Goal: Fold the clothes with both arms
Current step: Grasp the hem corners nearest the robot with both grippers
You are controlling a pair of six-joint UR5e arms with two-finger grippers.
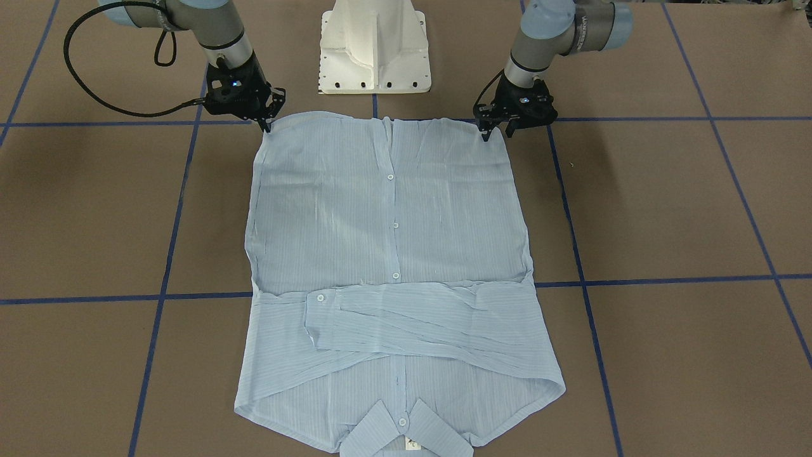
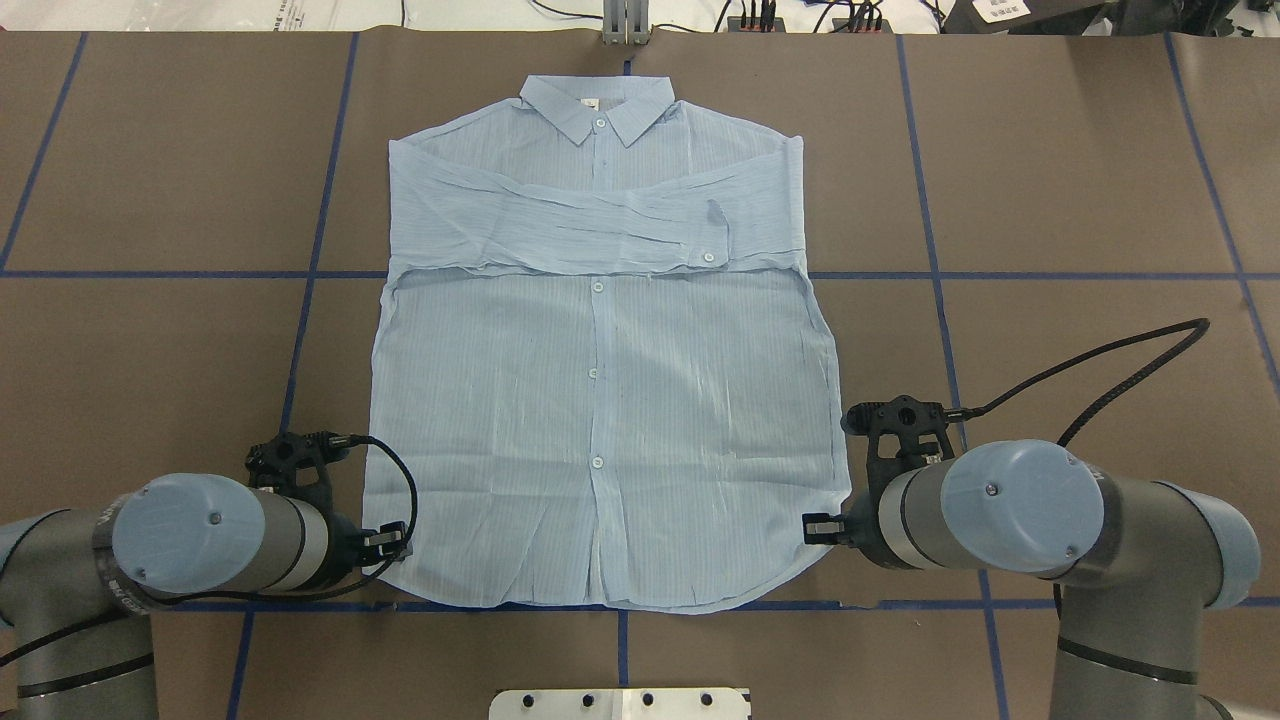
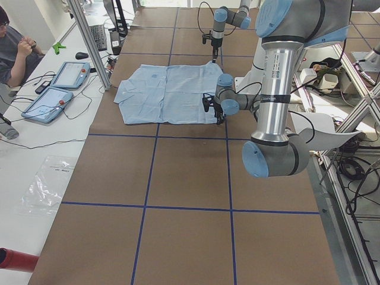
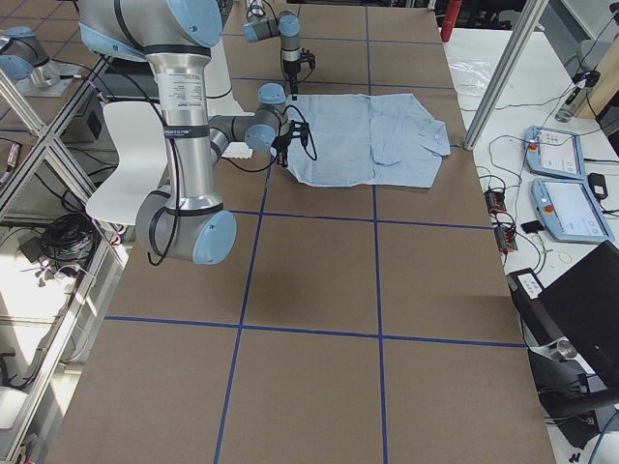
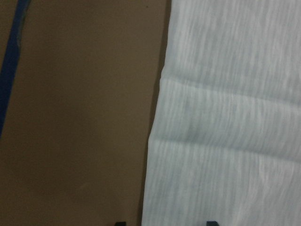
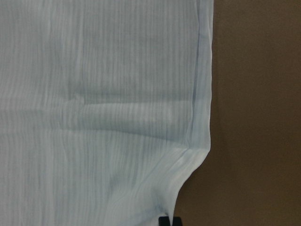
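Observation:
The light blue striped shirt [image 1: 387, 254] lies flat and buttoned on the brown table, with both sleeves folded across its chest [image 2: 600, 225] and its collar [image 2: 598, 108] at the far side from the robot. My left gripper [image 1: 497, 133] stands open at the hem's left corner, its fingertips [image 5: 211, 222] straddling the shirt's edge [image 5: 157, 141]. At the other hem corner my right gripper [image 1: 267, 124] is shut on the shirt's edge [image 6: 200, 155], and the cloth wrinkles toward the closed tips [image 6: 168, 220].
The white pedestal base [image 1: 374, 47] stands just behind the hem. Blue tape lines [image 1: 666, 279] divide the table into squares. In the exterior left view a person [image 3: 15, 50] sits by a side bench with control tablets [image 3: 50, 101]. Aluminium posts [image 4: 498, 72] stand at the table's far side.

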